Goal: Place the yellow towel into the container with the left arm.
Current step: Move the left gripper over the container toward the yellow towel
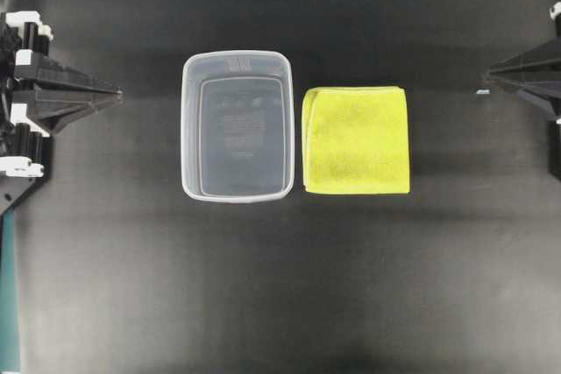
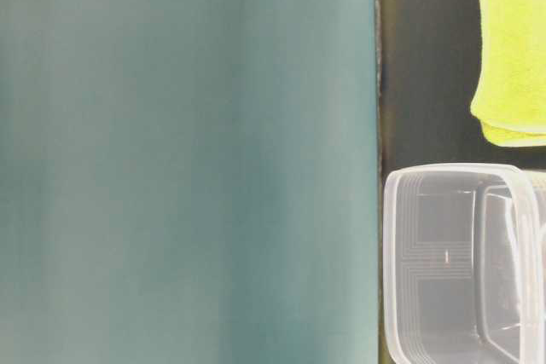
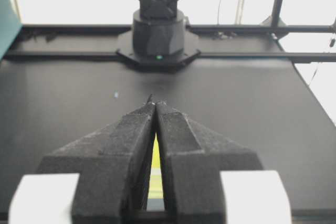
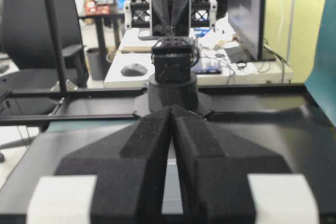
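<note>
From overhead, the container stands near the middle of the dark surface, upright and with nothing in it. The yellow towel lies flat, folded square, just beside it at 3 o'clock, with a thin gap between them. The left gripper sits at the 9 o'clock edge, its fingers pressed together to a point aimed toward the container and well apart from it. The right gripper sits at the 3 o'clock edge, also closed to a point, well apart from the towel.

At table level, a blurred teal panel fills most of the view. The container shows at 4 o'clock and the towel at 1 o'clock, apart from each other.

The left wrist view shows the left gripper with fingers pressed together at the tips; a yellow sliver shows through the narrow slit lower down. The opposite arm's base stands at 12 o'clock.

The right wrist view shows the right gripper likewise closed on nothing, the other arm's base at 12 o'clock.
</note>
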Available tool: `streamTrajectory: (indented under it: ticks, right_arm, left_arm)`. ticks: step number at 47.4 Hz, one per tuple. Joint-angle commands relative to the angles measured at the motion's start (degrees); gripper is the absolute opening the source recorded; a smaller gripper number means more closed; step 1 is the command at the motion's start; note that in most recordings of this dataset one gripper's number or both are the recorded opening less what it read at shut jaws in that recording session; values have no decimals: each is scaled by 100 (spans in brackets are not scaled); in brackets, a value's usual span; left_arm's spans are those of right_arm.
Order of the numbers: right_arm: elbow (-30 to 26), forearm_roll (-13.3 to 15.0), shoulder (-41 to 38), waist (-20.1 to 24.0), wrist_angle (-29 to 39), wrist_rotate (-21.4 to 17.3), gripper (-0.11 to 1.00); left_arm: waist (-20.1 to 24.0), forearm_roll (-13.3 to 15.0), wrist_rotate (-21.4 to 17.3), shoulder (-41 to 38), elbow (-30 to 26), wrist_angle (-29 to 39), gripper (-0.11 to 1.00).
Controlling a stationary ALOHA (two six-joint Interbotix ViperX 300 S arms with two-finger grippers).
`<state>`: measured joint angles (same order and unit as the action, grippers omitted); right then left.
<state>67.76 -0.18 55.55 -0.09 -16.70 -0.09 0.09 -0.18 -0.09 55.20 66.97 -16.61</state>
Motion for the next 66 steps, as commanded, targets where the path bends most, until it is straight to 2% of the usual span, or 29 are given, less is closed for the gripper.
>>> streamTrajectory:
  ticks: [1, 4, 7, 16, 31, 37, 46, 50, 53, 56, 66]
  right_arm:
    - [-123, -26, -9, 26, -70, -53, 1]
    - [-123, -44, 26, 18, -70, -53, 7]
    - [-123, -53, 62, 9, -53, -53, 0]
    - [-123, -53, 158, 9, 88, -167, 0]
    - [-123, -53, 563, -158, 1169, -325, 3]
    - [-123, -53, 835, -202, 1538, -378, 21]
    - [-105, -53, 1310, -264, 2224, -501, 66]
    - [-105, -53, 1477, -272, 2487, -510, 74]
    - [-105, -53, 1564, -272, 2602, -510, 73]
    - [-105, -53, 1635, -272, 2663, -510, 72]
    - [-88, -53, 1714, -272, 2716, -501, 72]
  left_arm:
    - [114, -211, 132, -141, -211, 26, 6]
    - [158, -211, 202, -308, -369, 105, 1]
    - [176, -211, 272, -510, -519, 141, 0]
    - [211, -211, 281, -1204, -1151, 316, 0]
    - [246, -220, 211, -2373, -2487, 1731, 0]
    - [290, -220, 211, -2927, -3023, 2479, 0]
    - [308, -220, 202, -3797, -3867, 3261, 0]
    - [334, -220, 202, -4166, -4219, 3393, 2]
    - [343, -220, 193, -4438, -4438, 3463, 7]
    - [352, -220, 185, -4711, -4623, 3507, 17]
    - [352, -229, 185, -5739, -5326, 4113, 76]
